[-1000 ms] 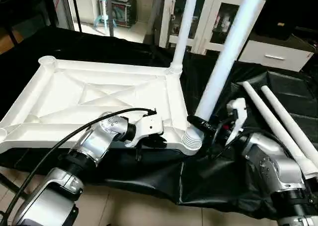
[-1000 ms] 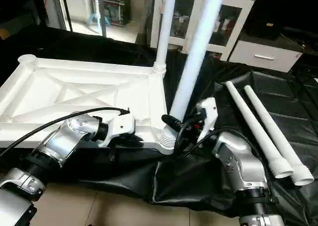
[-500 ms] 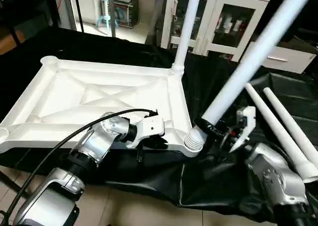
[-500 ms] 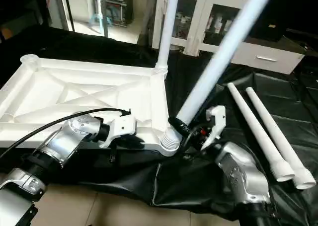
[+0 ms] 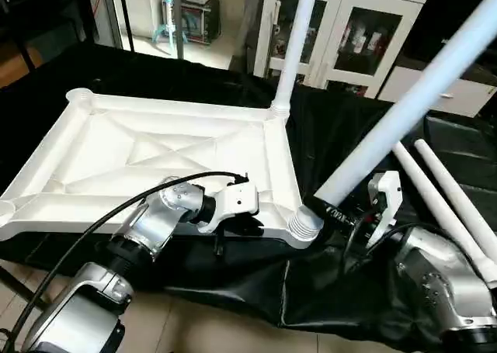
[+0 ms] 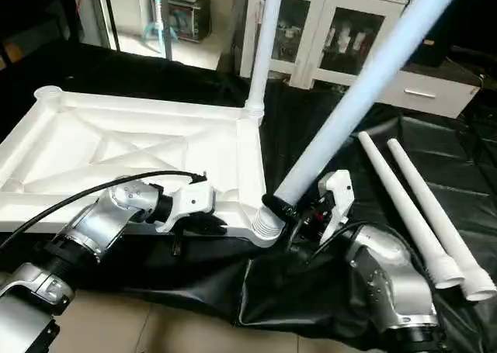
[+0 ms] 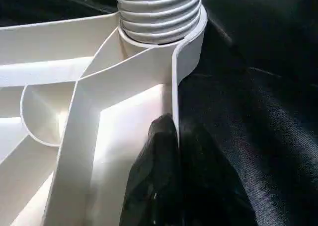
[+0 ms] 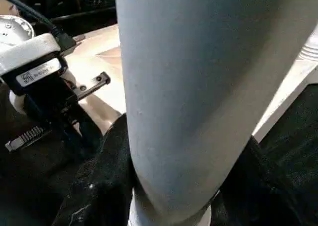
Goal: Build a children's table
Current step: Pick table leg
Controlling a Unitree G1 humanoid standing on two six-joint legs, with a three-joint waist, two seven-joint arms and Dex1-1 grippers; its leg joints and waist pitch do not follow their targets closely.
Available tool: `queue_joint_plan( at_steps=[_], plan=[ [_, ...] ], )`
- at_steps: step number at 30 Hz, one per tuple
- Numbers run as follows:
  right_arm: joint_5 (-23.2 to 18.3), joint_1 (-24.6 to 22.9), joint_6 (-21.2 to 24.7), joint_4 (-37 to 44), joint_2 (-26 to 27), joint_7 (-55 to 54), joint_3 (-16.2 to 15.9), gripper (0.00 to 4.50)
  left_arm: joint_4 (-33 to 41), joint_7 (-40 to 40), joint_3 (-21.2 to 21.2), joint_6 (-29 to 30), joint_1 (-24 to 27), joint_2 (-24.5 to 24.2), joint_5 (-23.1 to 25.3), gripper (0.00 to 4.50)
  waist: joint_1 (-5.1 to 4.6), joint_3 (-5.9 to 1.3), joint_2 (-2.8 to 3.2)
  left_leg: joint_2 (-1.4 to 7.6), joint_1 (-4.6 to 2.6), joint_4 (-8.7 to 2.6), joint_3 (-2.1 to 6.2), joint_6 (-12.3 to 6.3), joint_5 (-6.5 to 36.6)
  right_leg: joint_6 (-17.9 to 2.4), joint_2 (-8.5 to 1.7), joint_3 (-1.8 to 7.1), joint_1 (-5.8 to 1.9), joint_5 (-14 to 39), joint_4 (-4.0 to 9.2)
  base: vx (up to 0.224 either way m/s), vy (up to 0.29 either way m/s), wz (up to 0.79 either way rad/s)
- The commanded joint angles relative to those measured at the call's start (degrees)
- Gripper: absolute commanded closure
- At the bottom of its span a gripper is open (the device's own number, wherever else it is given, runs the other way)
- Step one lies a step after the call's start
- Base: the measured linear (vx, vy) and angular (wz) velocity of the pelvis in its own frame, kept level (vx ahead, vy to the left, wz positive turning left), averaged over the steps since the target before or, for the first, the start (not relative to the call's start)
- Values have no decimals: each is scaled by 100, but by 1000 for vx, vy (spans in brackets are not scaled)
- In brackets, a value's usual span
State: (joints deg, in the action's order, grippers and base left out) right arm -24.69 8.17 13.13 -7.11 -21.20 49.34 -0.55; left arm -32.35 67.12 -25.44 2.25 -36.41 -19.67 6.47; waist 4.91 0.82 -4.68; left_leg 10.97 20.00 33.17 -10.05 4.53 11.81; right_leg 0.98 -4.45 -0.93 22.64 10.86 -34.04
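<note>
Nearest: left pincer [image 5: 242, 219] clamped shut on the near rim of the table top [image 5: 155, 155], w/ one black finger [image 7: 159, 186] inside the rim wall and the other outside, just beside the near right corner socket [image 5: 301, 227]. Right pincer [image 6: 289, 212] closed around the base of a tilted leg [image 5: 404, 109], right above its ribbed end, which sits at that corner socket; leg leans up and toward the robot's right, not upright. The top lies upside down on the black-covered counter [image 5: 326, 283], X-braced ribs facing up, to the left of the right pincer. Farther right, two loose legs [image 6: 411, 205] lie side by side on the cloth, apart from both pincers. At the far right corner a second leg [image 5: 293, 46] stands upright in its socket. Behind: white glass-door cabinet [image 5: 349, 35].
</note>
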Motion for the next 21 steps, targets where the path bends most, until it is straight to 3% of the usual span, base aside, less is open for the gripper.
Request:
queue_joint_plan(
  at_steps=[1,7,10,12,15,21],
  plan=[
    [638,-301,466,-565,-165,131,-620,267,-123,-74,-75,58,69,-5,142,450,-44,-137,69,228,-19,-500,52,39,1728,-908,-296,143,-137,1418,428,0,0,0],
    [834,-2,517,-803,-221,259,-885,267,-118,-63,-81,69,74,-12,134,450,-83,-128,67,231,-20,-519,74,113,1983,-798,-299,140,-108,1855,466,0,0,0],
    [991,298,540,-1046,-218,318,-1119,267,-108,-53,-79,79,80,-17,134,450,-113,-128,79,229,-6,-526,81,137,1982,-846,-294,140,-111,1755,456,0,0,0],
    [1084,533,610,-1254,-204,364,-1232,267,-80,-42,-77,94,95,-33,129,450,-155,-114,79,231,-28,-534,87,171,2234,-858,-292,136,-85,1920,475,0,0,0],
    [1152,712,594,-1487,-151,303,-1219,267,-54,-39,-82,110,108,-43,130,450,-212,-108,39,229,-30,-539,117,187,2534,-738,-313,134,-63,2437,527,0,0,0],
    [1032,701,548,-1595,-97,128,-1004,267,-25,-64,-61,125,122,-56,128,450,-249,-94,32,232,-32,-548,145,189,2713,-592,-327,137,-20,2877,576,0,0,0]
  ],
)
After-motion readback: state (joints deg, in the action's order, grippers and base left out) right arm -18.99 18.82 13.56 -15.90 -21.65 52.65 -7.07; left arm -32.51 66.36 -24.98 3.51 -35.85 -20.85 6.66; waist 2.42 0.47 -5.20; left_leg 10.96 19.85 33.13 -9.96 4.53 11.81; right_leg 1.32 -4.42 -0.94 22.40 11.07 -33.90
